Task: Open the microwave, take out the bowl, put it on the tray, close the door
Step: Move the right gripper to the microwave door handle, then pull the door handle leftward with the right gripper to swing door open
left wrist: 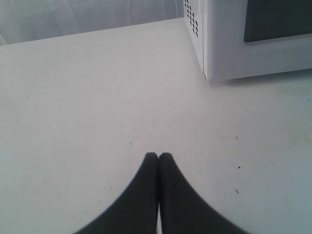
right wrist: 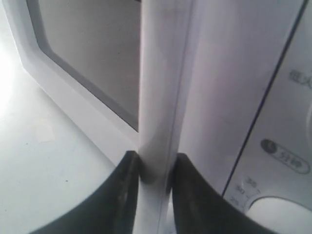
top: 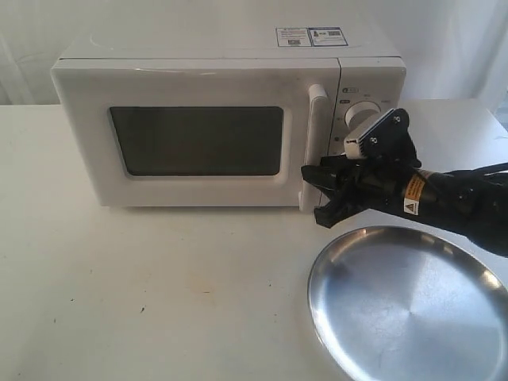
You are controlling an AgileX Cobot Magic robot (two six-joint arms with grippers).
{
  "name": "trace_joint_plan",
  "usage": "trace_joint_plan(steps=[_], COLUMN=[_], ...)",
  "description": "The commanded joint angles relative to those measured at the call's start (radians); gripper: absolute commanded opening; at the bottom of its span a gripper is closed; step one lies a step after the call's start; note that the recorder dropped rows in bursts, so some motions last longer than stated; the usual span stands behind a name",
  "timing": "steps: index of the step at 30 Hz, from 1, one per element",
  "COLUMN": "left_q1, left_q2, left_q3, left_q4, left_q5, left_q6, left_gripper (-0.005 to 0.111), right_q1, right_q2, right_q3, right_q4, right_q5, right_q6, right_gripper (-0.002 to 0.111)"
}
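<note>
White tabletop (top: 159,286): clasped upright handle (top: 317,127) of door (top: 198,87) with right claw (right wrist: 155,163), fingers (right wrist: 122,195) flanking its vertical axis, the nearer arm; left claw (left wrist: 158,156) pinched together, empty, well apart from microwave (top: 198,46).

I see the microwave (top: 198,75) as a smooth white casing with a faint gloss, and its door window (top: 196,140) as dark and sheeny. The handle (right wrist: 156,87) looks like smooth white plastic. The tray (top: 401,313) is polished metal, bright with streaked reflections. The table (top: 135,294) is matt white and lightly speckled. The right gripper (top: 318,193) has matt black fingers (right wrist: 119,200).
</note>
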Motion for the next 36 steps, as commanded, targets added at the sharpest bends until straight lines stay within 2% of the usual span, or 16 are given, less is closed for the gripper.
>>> trace_joint_plan(steps=[1, 2, 4, 12, 22, 29, 31, 35, 36], left_q1=[-0.002, -0.002, -0.002, -0.002, -0.002, -0.002, -0.002, -0.002, -0.002], left_q2=[-0.002, -0.002, -0.002, -0.002, -0.002, -0.002, -0.002, -0.002, -0.002], left_q3=[0.003, 0.003, 0.003, 0.003, 0.003, 0.003, 0.003, 0.003, 0.003], left_q4=[-0.002, -0.002, -0.002, -0.002, -0.002, -0.002, -0.002, -0.002, -0.002], left_q5=[0.000, 0.000, 0.000, 0.000, 0.000, 0.000, 0.000, 0.000, 0.000], left_q6=[-0.005, -0.005, -0.005, -0.005, -0.005, -0.005, -0.005, -0.005, -0.005], left_gripper=[0.000, 0.000, 0.000, 0.000, 0.000, 0.000, 0.000, 0.000, 0.000], right_q1=[0.008, 0.008, 0.012, 0.020, 0.017, 0.017, 0.017, 0.017, 0.017], right_q2=[0.004, 0.004, 0.001, -0.010, -0.082, -0.088, -0.088, -0.088, -0.088], right_q3=[0.006, 0.006, 0.006, 0.008, 0.088, 0.088, 0.088, 0.088, 0.088], right_q4=[-0.386, -0.445, -0.579, -0.758, -0.785, -0.760, -0.762, -0.793, -0.799], right_q5=[-0.249, -0.321, -0.328, -0.328, -0.328, -0.328, -0.328, -0.328, -0.328], right_q6=[0.057, 0.073, 0.103, 0.174, 0.177, 0.299, 0.329, 0.448, 0.458], right_gripper=[0.000, 0.000, 0.000, 0.000, 0.000, 0.000, 0.008, 0.055, 0.056])
